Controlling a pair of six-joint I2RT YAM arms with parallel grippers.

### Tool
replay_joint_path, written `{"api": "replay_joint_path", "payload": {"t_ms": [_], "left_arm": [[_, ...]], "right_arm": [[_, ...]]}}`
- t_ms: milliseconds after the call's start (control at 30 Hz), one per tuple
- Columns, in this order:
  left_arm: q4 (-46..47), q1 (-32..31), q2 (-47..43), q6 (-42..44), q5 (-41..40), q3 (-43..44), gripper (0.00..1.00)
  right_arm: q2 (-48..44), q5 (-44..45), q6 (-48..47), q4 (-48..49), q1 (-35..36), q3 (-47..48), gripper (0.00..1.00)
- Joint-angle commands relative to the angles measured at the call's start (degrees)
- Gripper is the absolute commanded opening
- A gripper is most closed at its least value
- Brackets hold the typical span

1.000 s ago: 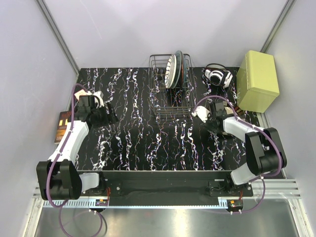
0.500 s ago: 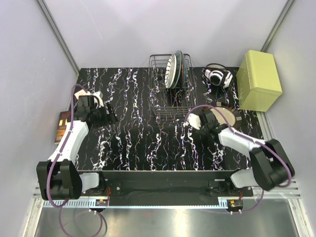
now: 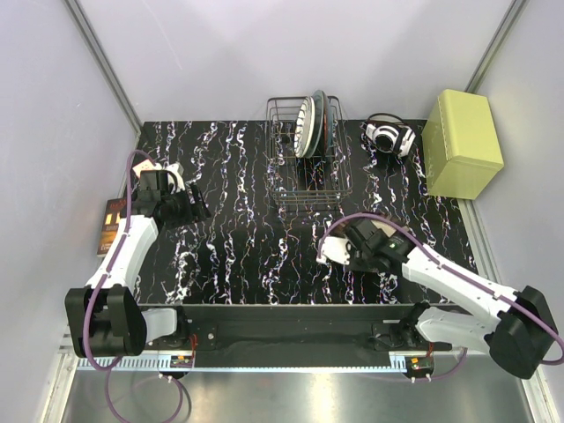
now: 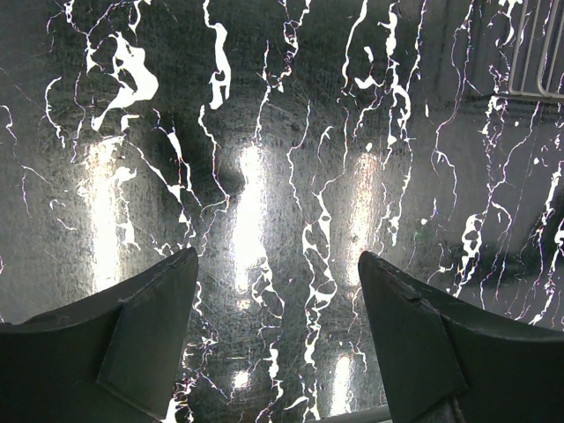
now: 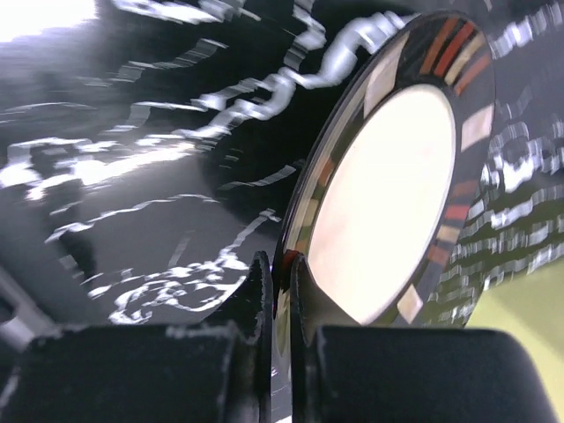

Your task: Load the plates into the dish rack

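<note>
The dark wire dish rack (image 3: 304, 172) stands at the back middle of the table. Three plates stand upright in its far end: the white black-striped one (image 3: 305, 116) and two teal ones (image 3: 324, 113). My right gripper (image 3: 351, 248) is shut on the rim of the cream plate with the brown striped rim (image 5: 388, 203). It holds the plate tilted on edge above the table, in front and to the right of the rack (image 5: 282, 264). In the top view the wrist mostly hides that plate. My left gripper (image 3: 189, 204) is open and empty over the left of the table (image 4: 278, 264).
White and black headphones (image 3: 388, 137) lie at the back right, next to a yellow-green box (image 3: 460, 144). A small brown object (image 3: 111, 226) lies off the table's left edge. A corner of the rack shows in the left wrist view (image 4: 538, 53).
My right arm has carried the cream plate from the right of the table toward the near middle, lifting it on edge. The left arm has not moved.
</note>
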Motion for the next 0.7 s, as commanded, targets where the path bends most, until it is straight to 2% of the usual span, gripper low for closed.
{"api": "replay_joint_path", "payload": {"t_ms": [0,133,267,367,400,433,533,667], "left_arm": [[1.39,0.13,-0.23,-0.10,1.47,1.31,0.78],[1.39,0.13,-0.76,-0.11,1.47,1.05,0.78],[1.04,0.22,-1.81,-0.02,1.38,0.52,0.78],[0.87,0.22,-2.95,0.25,1.38,-0.35,0.78],[0.69,0.22,-3.31,0.25,1.29,-0.62,0.78],[0.69,0.22,-3.92,0.33,1.12,-0.88,0.79],[0.69,0.22,-5.15,0.42,0.85,-2.37,0.79],[0.69,0.22,-6.30,0.69,1.03,-3.87,0.79]], "right_arm": [[0.69,-18.73,-3.85,-10.42,4.80,2.49,0.00],[3.06,-23.21,-6.49,-8.40,7.79,5.74,0.00],[3.34,-27.51,-12.63,-7.34,8.24,4.70,0.00],[2.89,-28.57,-12.57,-6.90,8.32,3.73,0.00],[2.98,-28.49,-12.21,-6.90,8.32,3.46,0.02],[3.07,-28.49,-12.04,-7.25,8.24,3.29,0.12],[3.50,-28.05,-10.63,-7.25,8.32,2.15,0.25],[5.44,-28.40,-8.87,-7.60,8.24,0.74,0.29]]}}
